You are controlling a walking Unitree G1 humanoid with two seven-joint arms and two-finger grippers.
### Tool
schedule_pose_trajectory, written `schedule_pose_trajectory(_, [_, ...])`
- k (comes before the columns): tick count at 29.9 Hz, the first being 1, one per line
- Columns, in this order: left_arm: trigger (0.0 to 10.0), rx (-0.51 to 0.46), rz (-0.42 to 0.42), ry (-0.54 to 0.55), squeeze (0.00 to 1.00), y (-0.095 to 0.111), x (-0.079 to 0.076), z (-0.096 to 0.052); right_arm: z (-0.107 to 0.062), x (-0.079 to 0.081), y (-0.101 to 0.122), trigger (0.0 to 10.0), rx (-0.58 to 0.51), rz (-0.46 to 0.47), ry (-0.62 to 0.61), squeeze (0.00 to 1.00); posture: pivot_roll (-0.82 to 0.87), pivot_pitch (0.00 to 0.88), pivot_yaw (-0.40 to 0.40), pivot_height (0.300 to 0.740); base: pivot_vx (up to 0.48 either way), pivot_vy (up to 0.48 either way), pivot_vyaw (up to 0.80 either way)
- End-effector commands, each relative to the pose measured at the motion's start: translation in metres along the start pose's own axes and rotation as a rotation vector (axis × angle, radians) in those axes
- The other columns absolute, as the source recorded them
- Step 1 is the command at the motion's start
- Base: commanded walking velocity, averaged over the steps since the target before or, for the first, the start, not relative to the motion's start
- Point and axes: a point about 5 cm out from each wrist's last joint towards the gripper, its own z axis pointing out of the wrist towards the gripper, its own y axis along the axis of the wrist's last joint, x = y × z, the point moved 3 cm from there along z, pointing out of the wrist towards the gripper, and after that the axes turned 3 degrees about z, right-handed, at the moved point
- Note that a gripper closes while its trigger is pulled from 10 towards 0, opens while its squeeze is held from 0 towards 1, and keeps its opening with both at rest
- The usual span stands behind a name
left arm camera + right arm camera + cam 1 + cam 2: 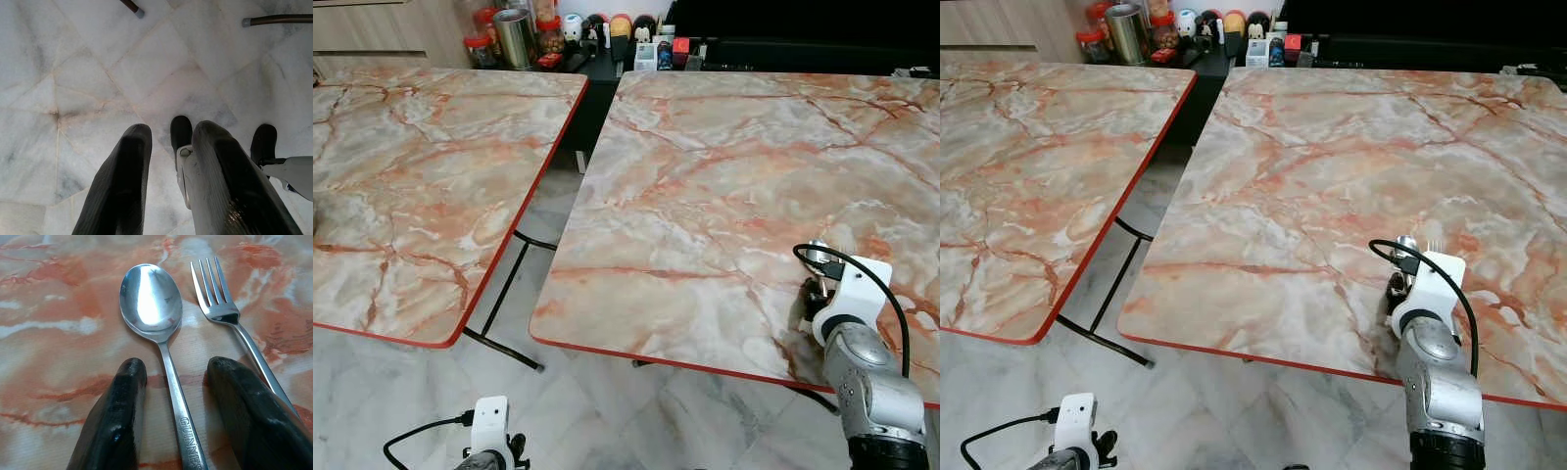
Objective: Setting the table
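Note:
A steel spoon (151,298) and a steel fork (215,293) lie side by side on the marble-patterned table (705,176), near its front edge on my right. My right gripper (173,369) is open and low over the table. Its two black fingers straddle the spoon's handle without closing on it. The fork's handle runs just outside one finger (249,406). In the right eye view the spoon bowl (1405,242) and fork tines (1435,240) peek out past the white wrist (1430,284). My left gripper (173,134) hangs idle over the floor, fingers apart and empty.
A second marble-patterned table (421,166) stands to the left, with a gap of tiled floor (524,294) and black table legs (504,284) between the two. Jars and small figurines (519,37) crowd a dark shelf at the back. My own feet (182,132) stand below the left gripper.

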Motion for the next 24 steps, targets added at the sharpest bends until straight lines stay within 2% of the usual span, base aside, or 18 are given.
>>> schedule_pose_trajectory(1, [10.0,0.028,0.010,0.009,0.00,-0.007,0.006,-0.002,0.001,-0.004,-0.003,8.5,0.014,0.000,-0.014,0.00,-0.08,0.143,0.062,0.740,0.000,0.000,0.00])
schedule_pose_trajectory(3, [10.0,0.030,0.009,0.006,0.00,-0.008,0.005,-0.002,0.001,-0.003,-0.003,7.2,0.016,-0.003,-0.009,0.00,-0.08,0.143,0.062,0.740,0.000,0.000,0.00])
schedule_pose_trajectory(4, [10.0,0.030,0.008,0.006,0.00,-0.008,0.005,-0.002,0.001,-0.003,-0.003,7.2,0.016,-0.004,-0.007,0.00,-0.08,0.143,0.062,0.740,0.000,0.000,0.00])
schedule_pose_trajectory(5, [10.0,0.030,0.007,0.005,0.00,-0.008,0.004,-0.002,0.001,-0.003,-0.003,5.6,0.019,-0.006,-0.005,0.00,-0.08,0.143,0.060,0.740,0.000,0.000,0.00])
schedule_pose_trajectory(6, [10.0,0.030,0.007,0.005,0.00,-0.008,0.004,-0.002,0.001,-0.002,-0.003,4.4,0.020,-0.007,-0.003,0.00,-0.08,0.143,0.060,0.740,0.000,0.000,0.00])
schedule_pose_trajectory(7, [10.0,0.030,0.006,0.005,0.00,-0.008,0.004,-0.001,0.001,-0.002,-0.003,2.4,0.021,-0.009,-0.001,0.00,-0.08,0.143,0.060,0.740,0.000,0.000,0.00])
schedule_pose_trajectory(8, [10.0,0.030,0.006,0.005,0.00,-0.008,0.004,-0.001,0.002,-0.002,-0.003,2.4,0.022,-0.010,0.000,0.00,-0.08,0.143,0.060,0.740,0.000,0.000,0.00])
schedule_pose_trajectory(9, [10.0,0.030,0.005,0.004,0.00,-0.008,0.004,-0.001,0.002,-0.001,-0.003,0.0,0.023,-0.011,0.006,0.00,-0.08,0.143,0.060,0.740,0.000,0.000,0.00])
schedule_pose_trajectory(20, [10.0,0.036,0.000,0.000,0.00,-0.009,0.003,-0.001,0.002,0.001,-0.002,0.0,0.024,-0.013,0.021,0.00,-0.08,0.141,0.055,0.740,0.000,0.000,0.00])
schedule_pose_trajectory(24, [10.0,0.040,0.005,0.010,0.00,-0.010,0.004,-0.002,0.002,0.007,-0.004,0.0,0.028,-0.010,0.040,0.00,-0.08,0.141,0.055,0.740,0.000,0.000,0.00])
